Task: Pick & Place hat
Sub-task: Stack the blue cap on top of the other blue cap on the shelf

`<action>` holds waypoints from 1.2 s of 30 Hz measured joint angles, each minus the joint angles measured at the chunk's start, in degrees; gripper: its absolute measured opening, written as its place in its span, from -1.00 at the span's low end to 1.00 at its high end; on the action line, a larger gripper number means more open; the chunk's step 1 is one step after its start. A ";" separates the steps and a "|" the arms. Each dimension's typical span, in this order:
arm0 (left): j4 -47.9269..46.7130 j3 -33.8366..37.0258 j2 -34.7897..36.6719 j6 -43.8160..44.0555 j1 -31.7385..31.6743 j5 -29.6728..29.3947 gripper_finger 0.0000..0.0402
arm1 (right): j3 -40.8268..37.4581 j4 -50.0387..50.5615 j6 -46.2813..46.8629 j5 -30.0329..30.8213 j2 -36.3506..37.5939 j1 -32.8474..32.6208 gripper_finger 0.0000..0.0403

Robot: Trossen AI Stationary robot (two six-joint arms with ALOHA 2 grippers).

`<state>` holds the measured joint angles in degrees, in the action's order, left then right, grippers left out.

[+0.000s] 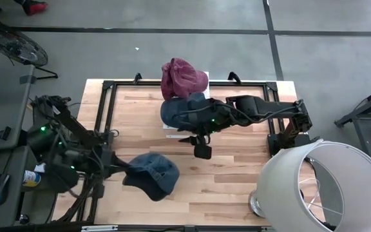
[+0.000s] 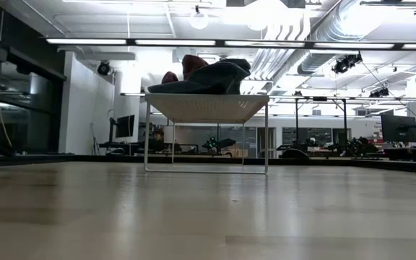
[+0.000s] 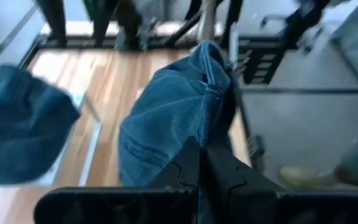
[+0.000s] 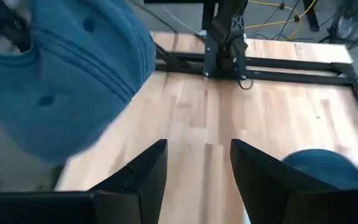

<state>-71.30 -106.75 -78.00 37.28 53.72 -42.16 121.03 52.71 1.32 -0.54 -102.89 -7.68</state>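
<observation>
We see the left gripper (image 1: 122, 173) at the near left part of the table (image 1: 237, 174), its jaws pressed together on a fold of a blue denim hat (image 1: 152, 175); in the left wrist view the same hat (image 3: 173, 118) bunches up just ahead of the closed jaws. From above, the hat sits just beside the gripper, toward the middle of the table, and it is lifted off the wood. The right gripper (image 1: 202, 147) reaches in from the right side and points down over the middle of the table, near the rack; its wrist view shows its jaws part open with only bare wood between them, and the held hat (image 4: 73, 81) farther off. At the far edge of the table stands a white wire rack (image 2: 206, 108), which the low view shows raised on thin legs. On it lie a second dark blue hat (image 1: 179, 111) and a maroon hat (image 1: 183, 78) touching each other, the maroon one farther back. A large white lampshade (image 1: 321, 187) stands at the near right corner.
</observation>
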 joint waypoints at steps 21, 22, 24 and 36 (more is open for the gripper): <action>5.05 -2.30 -0.70 -16.93 -0.05 -4.03 -1.00 | -0.02 -10.20 12.79 -25.96 -2.16 4.85 -0.14; 5.23 -2.30 -0.70 -18.16 -0.06 -3.72 -1.00 | -0.02 -10.81 12.71 -26.67 -2.24 4.69 -0.13; 5.19 -2.30 -0.72 -21.15 -0.07 -2.98 -1.00 | 0.00 -11.26 12.11 -26.94 -3.03 4.46 -0.09; -1.46 -4.58 -0.59 -30.05 1.94 -5.04 -1.00 | 0.00 -14.92 11.56 -27.17 -5.88 1.73 0.29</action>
<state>-72.76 -111.33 -78.59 7.22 55.66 -47.21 121.03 37.79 12.88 -27.71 -108.77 -5.95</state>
